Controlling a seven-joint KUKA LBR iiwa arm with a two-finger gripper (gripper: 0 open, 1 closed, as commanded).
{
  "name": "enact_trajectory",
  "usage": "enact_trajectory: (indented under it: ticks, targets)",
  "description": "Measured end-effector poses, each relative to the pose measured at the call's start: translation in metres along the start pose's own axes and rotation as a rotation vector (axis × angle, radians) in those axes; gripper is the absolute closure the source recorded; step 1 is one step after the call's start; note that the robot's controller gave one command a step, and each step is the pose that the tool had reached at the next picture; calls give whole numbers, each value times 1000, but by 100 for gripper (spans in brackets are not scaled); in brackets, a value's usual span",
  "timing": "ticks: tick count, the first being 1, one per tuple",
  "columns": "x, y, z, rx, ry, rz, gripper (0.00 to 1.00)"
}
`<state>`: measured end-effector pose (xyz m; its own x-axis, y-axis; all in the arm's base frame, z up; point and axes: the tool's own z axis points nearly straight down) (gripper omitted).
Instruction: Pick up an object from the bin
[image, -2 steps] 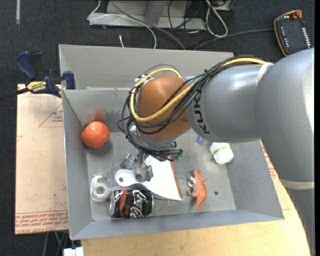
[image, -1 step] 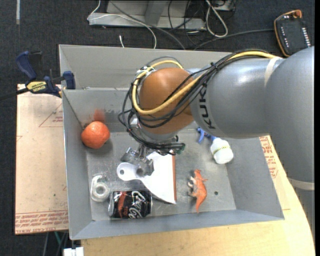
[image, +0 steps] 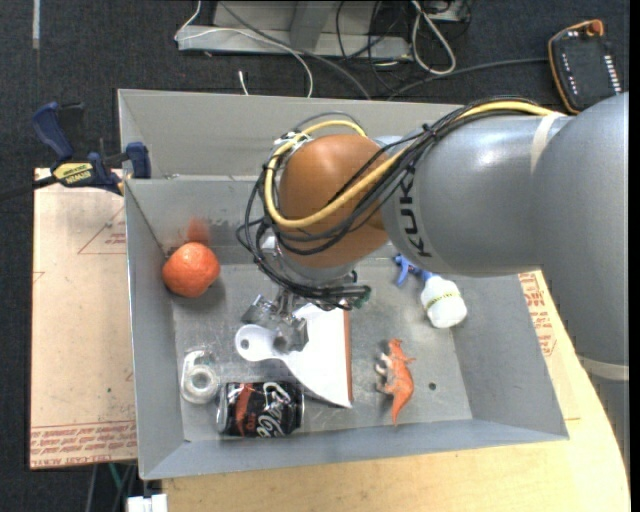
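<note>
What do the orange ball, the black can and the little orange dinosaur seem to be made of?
Orange ball: probably foam or soft rubber, with a matt, slightly rough skin. Black can: thin metal, with glossy print and dented sides. Orange dinosaur: likely moulded plastic, smooth with a slight sheen.

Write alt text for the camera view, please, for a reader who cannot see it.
The arm's gripper hangs over the middle of the grey bin, by a white scoop-like piece and a white card. Around them lie an orange ball, a tape roll, a crushed black can, an orange toy dinosaur and a white bottle.
</note>
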<state>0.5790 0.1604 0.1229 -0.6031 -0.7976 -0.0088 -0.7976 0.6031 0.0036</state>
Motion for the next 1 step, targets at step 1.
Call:
enact_trajectory:
  ticks: [1]
  targets:
    - [0,1,-18,-3,2,1,100]
